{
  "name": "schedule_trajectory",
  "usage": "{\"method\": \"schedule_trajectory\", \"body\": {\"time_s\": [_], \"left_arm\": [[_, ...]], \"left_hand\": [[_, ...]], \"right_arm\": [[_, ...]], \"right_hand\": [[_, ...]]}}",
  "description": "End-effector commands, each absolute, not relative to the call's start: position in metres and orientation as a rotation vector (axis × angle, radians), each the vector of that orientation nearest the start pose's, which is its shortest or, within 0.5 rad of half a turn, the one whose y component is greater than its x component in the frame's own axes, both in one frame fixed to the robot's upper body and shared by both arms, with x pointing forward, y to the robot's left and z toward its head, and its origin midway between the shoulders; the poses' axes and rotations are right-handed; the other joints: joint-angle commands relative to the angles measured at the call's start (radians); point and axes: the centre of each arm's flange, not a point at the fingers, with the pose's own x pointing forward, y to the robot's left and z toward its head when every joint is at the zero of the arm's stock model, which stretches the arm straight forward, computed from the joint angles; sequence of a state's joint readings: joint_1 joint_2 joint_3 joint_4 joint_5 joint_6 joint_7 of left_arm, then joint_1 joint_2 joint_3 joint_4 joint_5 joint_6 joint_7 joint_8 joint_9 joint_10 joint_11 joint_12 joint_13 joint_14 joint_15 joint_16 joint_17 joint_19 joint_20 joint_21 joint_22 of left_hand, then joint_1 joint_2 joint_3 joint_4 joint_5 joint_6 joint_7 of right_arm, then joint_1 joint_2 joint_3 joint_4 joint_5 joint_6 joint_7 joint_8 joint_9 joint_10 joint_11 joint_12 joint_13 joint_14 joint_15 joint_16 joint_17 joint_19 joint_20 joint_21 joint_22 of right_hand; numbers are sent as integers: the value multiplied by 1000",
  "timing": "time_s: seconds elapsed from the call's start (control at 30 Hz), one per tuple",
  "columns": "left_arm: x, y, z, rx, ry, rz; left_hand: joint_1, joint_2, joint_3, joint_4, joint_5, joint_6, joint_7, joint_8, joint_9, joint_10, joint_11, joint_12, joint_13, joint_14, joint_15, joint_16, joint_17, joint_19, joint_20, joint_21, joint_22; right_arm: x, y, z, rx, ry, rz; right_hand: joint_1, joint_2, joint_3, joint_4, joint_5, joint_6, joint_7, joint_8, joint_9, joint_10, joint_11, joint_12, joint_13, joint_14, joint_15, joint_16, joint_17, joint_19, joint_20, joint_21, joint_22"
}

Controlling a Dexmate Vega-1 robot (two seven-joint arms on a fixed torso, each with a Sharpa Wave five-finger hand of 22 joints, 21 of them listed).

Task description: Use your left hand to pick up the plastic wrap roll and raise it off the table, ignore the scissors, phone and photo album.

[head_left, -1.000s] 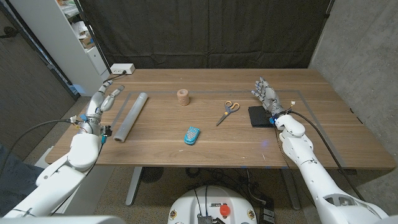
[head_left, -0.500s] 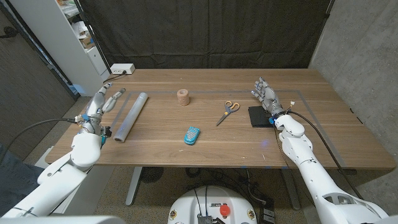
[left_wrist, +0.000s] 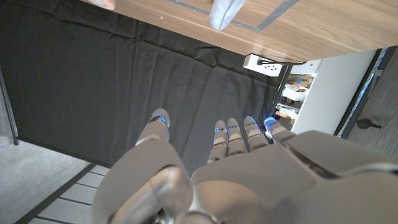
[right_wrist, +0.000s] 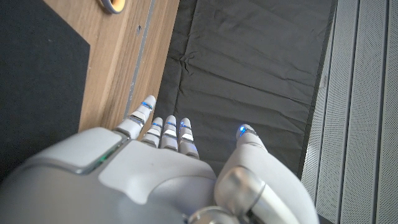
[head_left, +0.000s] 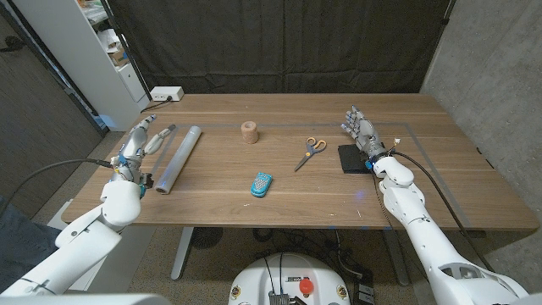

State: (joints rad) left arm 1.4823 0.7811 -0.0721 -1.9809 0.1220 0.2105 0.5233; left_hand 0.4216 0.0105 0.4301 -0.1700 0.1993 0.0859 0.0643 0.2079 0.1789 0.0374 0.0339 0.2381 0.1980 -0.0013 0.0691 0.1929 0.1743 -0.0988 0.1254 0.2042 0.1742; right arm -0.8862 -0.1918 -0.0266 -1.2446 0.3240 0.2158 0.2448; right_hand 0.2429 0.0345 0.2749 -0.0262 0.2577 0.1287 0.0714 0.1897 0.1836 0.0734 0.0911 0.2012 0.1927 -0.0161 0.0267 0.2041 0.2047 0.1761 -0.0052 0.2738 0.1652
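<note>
phone nearest me, blue, mid-table near front edge. my left hand just beside plastic wrap roll, not touching, fingers apart and straight, holding nothing. roll lies flat on table, angled away from me. my right hand fingers apart, empty, beside black photo album. scissors mid-table. small tan cylinder farther back.

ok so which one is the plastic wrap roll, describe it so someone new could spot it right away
Start at the wooden table and go to its left side, next to the robot's left hand. The plastic wrap roll lies there, running from the near edge toward the back. It is the only long, pale grey tube; the nearby blue phone is short and flat.
</note>
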Motion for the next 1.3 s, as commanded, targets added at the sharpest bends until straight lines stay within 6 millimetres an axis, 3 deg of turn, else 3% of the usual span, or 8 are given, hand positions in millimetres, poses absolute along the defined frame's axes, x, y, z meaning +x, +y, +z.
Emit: {"method": "schedule_trajectory", "body": {"time_s": [0.03, 0.3, 0.6, 0.97, 1.3], "left_arm": [[487, 410, -48, 931, -479, 617], [489, 409, -47, 987, -462, 639], [496, 407, -49, 1065, -447, 683], [500, 412, -59, 1031, -458, 721], [503, 414, -65, 1014, -415, 722]], "left_hand": [[18, -3, 1, -7, 7, 8, -3, 3, 5, 10, 1, 4, 4, 3, 13, 4, 6, 2, 11, 6, 5], [27, -14, -2, -8, 8, 7, -4, 2, 5, 8, 5, 3, 5, 0, 16, 2, 7, 5, 10, 6, 5], [33, -53, -18, -7, 13, 2, -16, 0, 6, 5, 5, 1, 9, 0, 22, 2, 8, 12, 25, 5, 5], [22, -142, -69, 6, 32, 10, -39, -1, 7, 18, 9, 8, 17, 22, 28, 9, 12, 52, 77, 13, 7], [12, -174, -100, 15, 43, 19, -50, -1, 8, 34, 30, 15, 21, 46, 40, 15, 13, 89, 86, 23, 9]], "right_arm": [[661, -281, -50, 71, -579, 210], [663, -282, -53, 75, -573, 211], [664, -286, -50, 76, -579, 206], [669, -285, -50, 77, -569, 208], [671, -284, -47, 72, -569, 214]], "right_hand": [[8, 4, -1, -7, 1, 6, 2, 6, 5, 3, 2, 1, 3, 9, 3, 1, 0, 6, -2, -5, 4], [8, 4, -1, -7, 0, 5, 1, 6, 5, 4, 0, 1, 3, 10, 2, 1, 1, 7, -1, -8, 4], [7, 5, -2, -8, -1, 5, 1, 6, 5, 4, 1, 1, 3, 9, 3, 1, 1, 9, -1, -12, 4], [7, 5, -2, -9, -2, 9, 1, 7, 5, 5, -1, 1, 3, 12, 0, 2, 1, 13, -3, -16, 4], [8, 6, -3, -11, -3, 8, 0, 7, 5, 5, 0, 1, 3, 12, 1, 2, 1, 14, -2, -20, 4]]}}
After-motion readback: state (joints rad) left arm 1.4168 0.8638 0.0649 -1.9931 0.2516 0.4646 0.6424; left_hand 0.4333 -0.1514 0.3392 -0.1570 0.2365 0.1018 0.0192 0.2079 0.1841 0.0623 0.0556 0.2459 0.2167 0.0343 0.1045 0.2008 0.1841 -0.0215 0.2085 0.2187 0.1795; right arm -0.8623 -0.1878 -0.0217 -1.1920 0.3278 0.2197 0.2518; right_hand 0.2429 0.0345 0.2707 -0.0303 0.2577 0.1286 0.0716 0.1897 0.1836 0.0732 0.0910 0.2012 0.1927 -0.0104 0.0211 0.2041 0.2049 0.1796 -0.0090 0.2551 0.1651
